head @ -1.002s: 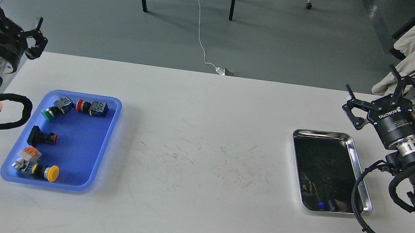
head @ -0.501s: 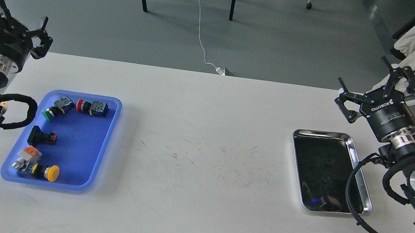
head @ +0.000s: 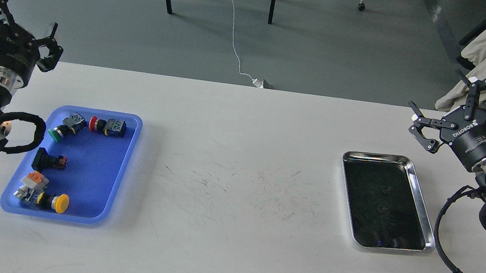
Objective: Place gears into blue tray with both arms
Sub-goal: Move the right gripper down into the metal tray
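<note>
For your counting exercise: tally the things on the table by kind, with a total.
Trays: 2, the blue tray and the steel tray
Push-button switches: 5, first
Gears: none in view
Total: 7

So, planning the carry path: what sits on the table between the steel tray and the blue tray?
In the head view, nothing: only bare, scuffed white table lies between the steel tray and the blue tray.

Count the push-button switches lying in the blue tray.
5, all in the blue tray: green-capped and red-capped at its far end, a black one mid-left, an orange-topped one and the yellow-capped at the near end.
</note>
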Tool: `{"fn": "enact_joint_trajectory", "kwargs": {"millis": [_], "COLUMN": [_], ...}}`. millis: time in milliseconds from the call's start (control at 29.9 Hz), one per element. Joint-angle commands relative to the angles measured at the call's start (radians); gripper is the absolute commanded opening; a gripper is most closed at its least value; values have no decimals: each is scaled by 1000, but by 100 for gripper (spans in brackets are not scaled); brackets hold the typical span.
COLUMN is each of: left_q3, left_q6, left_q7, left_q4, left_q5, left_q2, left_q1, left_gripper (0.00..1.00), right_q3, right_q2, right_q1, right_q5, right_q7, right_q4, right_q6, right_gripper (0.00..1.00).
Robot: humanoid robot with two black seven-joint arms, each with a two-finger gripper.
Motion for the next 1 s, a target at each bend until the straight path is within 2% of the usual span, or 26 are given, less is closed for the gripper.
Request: {"fn": "enact_joint_trajectory", "kwargs": {"millis": [0, 134, 301, 468, 635, 802, 869, 969], "left_q3": [4, 6, 8, 6, 6, 8, 8, 8], "left_q6": [-13, -10, -10, -4, 1, 15, 15, 16], "left_q7": [2, 8, 5, 2, 0, 0, 0, 0], "left_q4": [-29, -33, -35, -35, -67, -76, -76, -78], "left_q5": [1, 8, 12, 12, 12, 12, 12, 12], "left_q2": [-1, -9, -9, -5, 7, 13, 13, 13], "left_q1": [0, 5, 6, 6, 8, 9, 16, 22], "left_gripper": [98, 98, 98, 98, 98, 98, 98, 98], "right_q3": [-118, -262, -463, -578, -632, -667, -718, -839], "right_q2": [-162, -299, -435, -512, -506, -457, -423, -365], "right_q1": [83, 199, 337, 377, 376, 402, 435, 510], "right_q5": [-72, -224, -463, -691, -891, -972, -991, -1020], "right_q7": [-32, -47, -91, -99, -142, -177, -202, -204], "right_q4": [82, 157, 293, 401, 406, 398, 377, 322], "right_q6": [3, 3, 3, 2, -7, -7, -7, -7], "right_gripper": [99, 99, 99, 99, 99, 99, 99, 98]}}
